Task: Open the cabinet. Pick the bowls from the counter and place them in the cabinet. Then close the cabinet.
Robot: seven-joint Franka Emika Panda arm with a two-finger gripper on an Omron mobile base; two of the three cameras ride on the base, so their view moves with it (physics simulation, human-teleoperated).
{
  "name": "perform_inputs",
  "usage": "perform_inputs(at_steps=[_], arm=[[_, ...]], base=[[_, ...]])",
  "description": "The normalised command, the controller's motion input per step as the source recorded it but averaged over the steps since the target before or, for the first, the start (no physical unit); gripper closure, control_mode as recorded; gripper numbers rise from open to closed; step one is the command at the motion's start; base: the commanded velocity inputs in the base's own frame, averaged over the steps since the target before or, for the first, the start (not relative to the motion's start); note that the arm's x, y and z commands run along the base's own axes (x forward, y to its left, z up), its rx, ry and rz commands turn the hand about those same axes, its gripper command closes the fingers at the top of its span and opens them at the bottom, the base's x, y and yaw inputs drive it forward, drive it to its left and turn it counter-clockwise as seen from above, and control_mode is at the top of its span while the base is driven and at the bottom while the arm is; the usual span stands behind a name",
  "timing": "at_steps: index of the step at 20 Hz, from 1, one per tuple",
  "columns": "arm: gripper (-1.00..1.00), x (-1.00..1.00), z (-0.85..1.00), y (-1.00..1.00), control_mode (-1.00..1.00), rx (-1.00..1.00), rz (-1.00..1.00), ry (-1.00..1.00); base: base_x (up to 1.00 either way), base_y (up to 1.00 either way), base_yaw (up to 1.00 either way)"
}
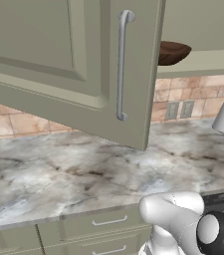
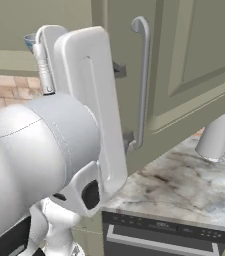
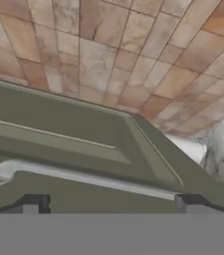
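Both bowls look shelved, the dark brown wooden bowl (image 1: 172,52) inside my open olive-green wall cabinet (image 1: 83,64), so only closing remains; my two-finger gripper (image 3: 111,201), spread wide and empty, faces its silver bar handle (image 3: 83,175).

The olive-green wall cabinet's recessed-panel door (image 1: 73,64) stands open; a dark brown wooden bowl (image 1: 172,52) sits inside, above the grey-beige marble tabletop (image 1: 83,174).
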Motion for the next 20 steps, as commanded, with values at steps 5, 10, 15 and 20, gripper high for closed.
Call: perform_inputs(at_steps=[5,10,15,20], arm=[[-1.0,0.6,-0.23,0.03,-1.0,0.06,0.19,0.0],[-1.0,0.47,-0.4,0.26,-1.0,0.1,0.18,0.0],[-1.0,0.45,-0.32,0.62,-1.0,0.07,0.15,0.0],[-1.0,0.74,0.0,0.42,-1.0,0.03,0.16,-0.05]], base=[[0.0,0.0,0.0],[0.0,0.0,0.0],[0.0,0.0,0.0],[0.0,0.0,0.0]])
